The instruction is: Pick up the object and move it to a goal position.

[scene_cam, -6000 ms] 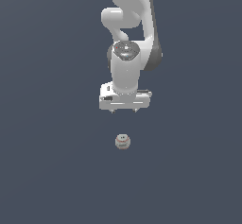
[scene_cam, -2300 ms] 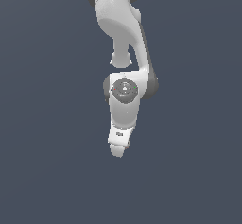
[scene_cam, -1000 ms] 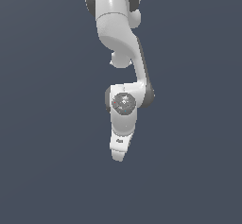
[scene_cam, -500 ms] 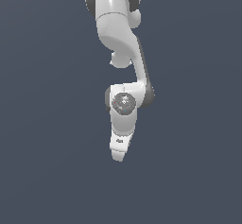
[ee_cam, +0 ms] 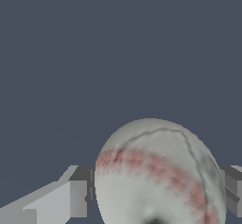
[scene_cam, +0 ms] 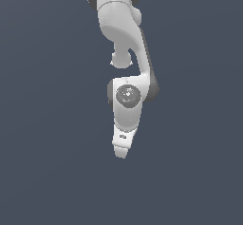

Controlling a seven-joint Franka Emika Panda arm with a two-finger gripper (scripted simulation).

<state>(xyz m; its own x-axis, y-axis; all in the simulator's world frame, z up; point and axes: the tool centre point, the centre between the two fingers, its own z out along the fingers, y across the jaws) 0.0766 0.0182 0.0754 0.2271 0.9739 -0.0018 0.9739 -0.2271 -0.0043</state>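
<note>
Against a plain dark blue-grey backdrop in the exterior view: white robot arm (scene_cam: 124, 43) reaching down from the upper edge, bent at a rounded joint with a grey disc (scene_cam: 126, 95) facing the camera. Below that joint, wrist section narrowing to a pale tip, gripper (scene_cam: 121, 152) pointing down and seen edge-on. Fingers not separable from this side; spread or pressed together cannot be told here. Ball hidden in this view, covered by the arm's lower end. No table edge or other surface distinguishable, only the even dark field all around.

From the wrist view: ball (ee_cam: 158, 176) filling the lower middle, off-white with grey shading and a broad band of reddish stitching across it, a thin dark seam curving over its upper part. Grey finger block (ee_cam: 79, 197) just beside the ball on one flank, a second grey finger block (ee_cam: 234, 190) just beside it on the opposite flank, ball sitting between the two. Gripper (ee_cam: 158, 192) pinching the ball, fingers meeting its sides with no visible gap. Remaining area uniform dark blue-grey.
</note>
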